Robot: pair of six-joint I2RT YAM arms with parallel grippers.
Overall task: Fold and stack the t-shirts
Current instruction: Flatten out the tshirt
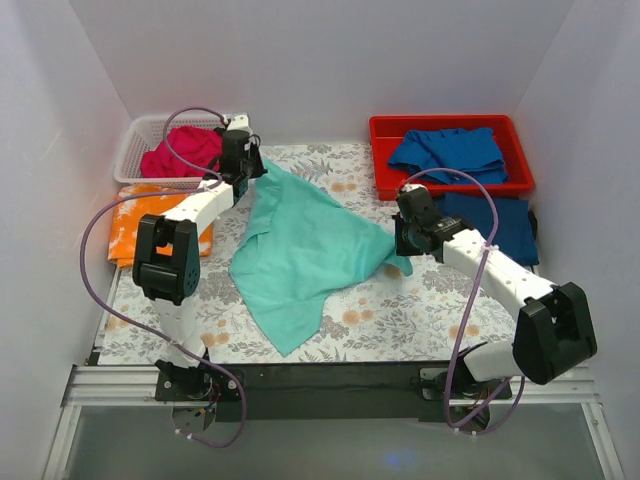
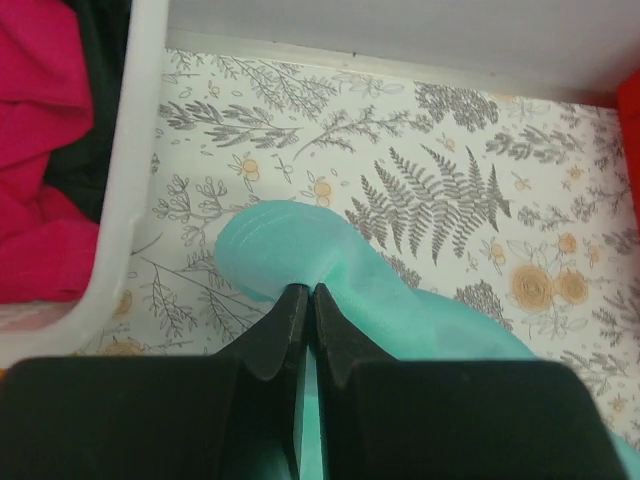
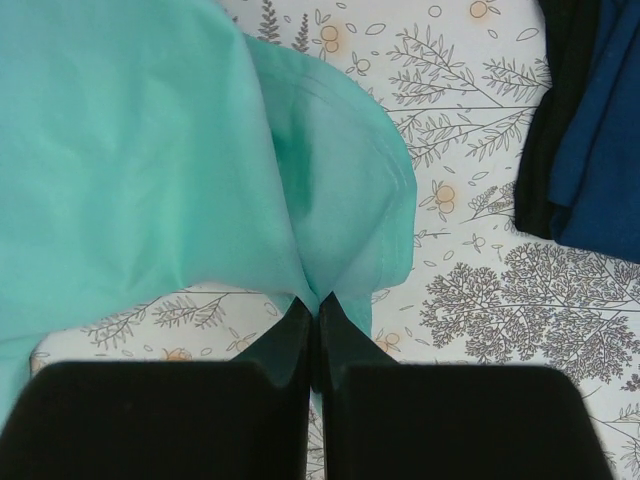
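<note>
Top external view, and the plain mint-teal cloth t-shirt sprawls rumpled across the middle of the frame. It lies on the white sheet printed with grey ferns and orange flowers that covers the worktop. One corner reaches up toward the upper left, another stretches out to centre right, and a long tail drops to lower centre.

The left claw is on that upper-left corner. From the left wrist, its black fingers are pinched together on a bunched fold of the teal cloth, which bulges out just above the tips. The right claw has the right-hand corner. From the right wrist, its fingers are clamped tight on the teal hem, with the fabric fanning away to the upper left of that frame.

Moving outward in the overhead shot, a magenta-pink t-shirt is heaped in a white plastic mesh basket at upper left. Just below the basket, at the left edge, lies an orange t-shirt mottled with white, partly hidden by the left arm. At upper right a crumpled royal blue t-shirt sits inside a red plastic tray. A second royal blue t-shirt lies on the worktop just below that tray, beside the right arm.
</note>
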